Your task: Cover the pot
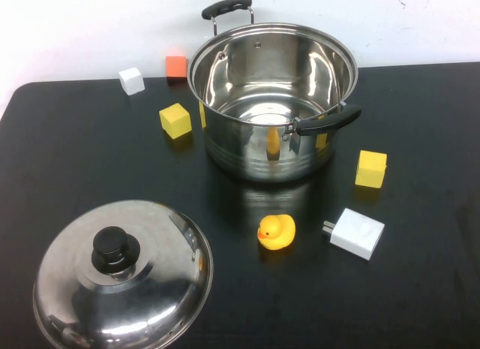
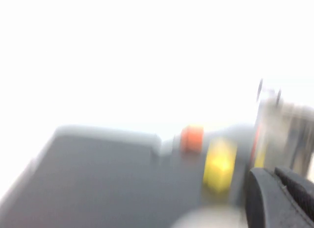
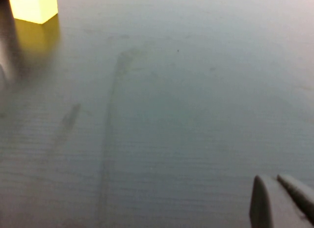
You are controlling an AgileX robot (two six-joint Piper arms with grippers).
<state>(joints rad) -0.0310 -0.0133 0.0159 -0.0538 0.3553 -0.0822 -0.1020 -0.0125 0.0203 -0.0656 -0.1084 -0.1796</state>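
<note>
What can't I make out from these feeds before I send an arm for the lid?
- Left gripper: only a dark tip at the left wrist view's edge, blurred; absent from the high view.
- Right gripper: cut off by the right wrist view's corner, over bare black table.
- Domed steel lid with black knob: near rim cropped by the high view's bottom edge.
- Large stainless-steel pot: a smear in the left wrist view.
</note>
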